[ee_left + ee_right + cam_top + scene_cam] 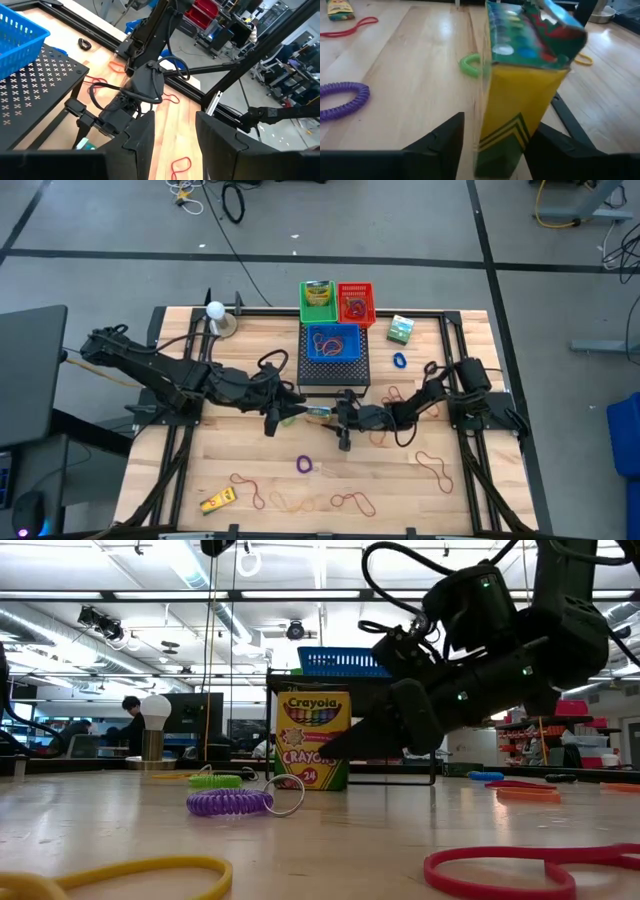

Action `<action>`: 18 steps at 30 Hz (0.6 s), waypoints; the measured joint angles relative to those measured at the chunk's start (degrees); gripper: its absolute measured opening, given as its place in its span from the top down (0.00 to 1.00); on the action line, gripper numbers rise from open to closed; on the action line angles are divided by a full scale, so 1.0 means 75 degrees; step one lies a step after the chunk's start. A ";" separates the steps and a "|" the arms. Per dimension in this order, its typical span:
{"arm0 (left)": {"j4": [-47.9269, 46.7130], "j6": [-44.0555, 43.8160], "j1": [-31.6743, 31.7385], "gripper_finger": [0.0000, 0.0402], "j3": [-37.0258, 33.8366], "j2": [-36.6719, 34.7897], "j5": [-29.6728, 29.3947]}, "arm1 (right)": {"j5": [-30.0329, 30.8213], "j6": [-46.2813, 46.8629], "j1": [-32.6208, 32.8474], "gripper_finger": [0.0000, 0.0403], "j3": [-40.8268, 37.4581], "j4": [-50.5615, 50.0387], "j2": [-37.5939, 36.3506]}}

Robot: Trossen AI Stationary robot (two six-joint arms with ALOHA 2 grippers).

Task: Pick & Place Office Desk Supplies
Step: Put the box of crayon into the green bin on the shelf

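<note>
Where arms meet: pale wooden slatted table (pixel 200 470), workshop room behind.
Box: upright green-yellow cardboard crayon box (pixel 312 740).
Right gripper (pixel 490 142): spread, straddling box.
Left gripper (pixel 175 132): spread, empty.

Crayon box (pixel 312 740): yellow and green cardboard, chevron stripes, multicoloured crayon print. Coiled plastic ring (pixel 230 803): purple. Smaller coiled ring (pixel 214 781): green. Rubber band loop (pixel 520 870): red. Mesh basket (pixel 332 343): blue. Worktop (pixel 200 470): light wood grain.
</note>
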 joint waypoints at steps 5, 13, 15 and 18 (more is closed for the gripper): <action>0.0169 -0.0138 0.0003 0.63 0.0000 0.0000 0.0000 | 0.0344 0.0001 0.0266 0.44 -0.0003 -0.0428 -0.0286; 0.1562 0.0610 0.0028 0.63 0.0000 0.0007 -0.0321 | 0.0989 0.0531 0.0649 0.38 -0.0003 -0.2817 -0.1545; 0.1985 0.0641 0.0110 0.63 0.0000 0.0116 -0.0233 | 0.1050 0.0676 0.0727 0.38 -0.0003 -0.3542 -0.1988; 0.2508 0.0680 0.0245 0.63 0.0000 0.0377 0.0095 | 0.1056 0.1033 0.0822 0.40 -0.0003 -0.4676 -0.2683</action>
